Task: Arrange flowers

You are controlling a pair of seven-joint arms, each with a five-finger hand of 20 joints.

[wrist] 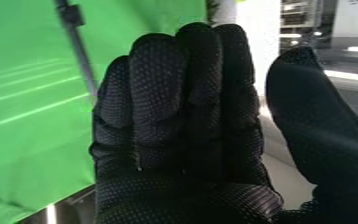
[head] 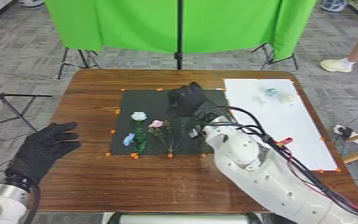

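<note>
The right hand (head: pixel 186 100), fingers bent and thumb apart, hides part of the dark mat (head: pixel 188 146). Left of it on the mat lie the white flower (head: pixel 139 116) and pink flower (head: pixel 157 124), blooms far, stems running near; the blue flower (head: pixel 129 138) lies by the mat's left edge. Desk (head: pixel 91 117) separates the mat from the left hand (head: pixel 40 150), fingers spread. Things on the far end of the white sheet (head: pixel 291 135) are unclear.
</note>
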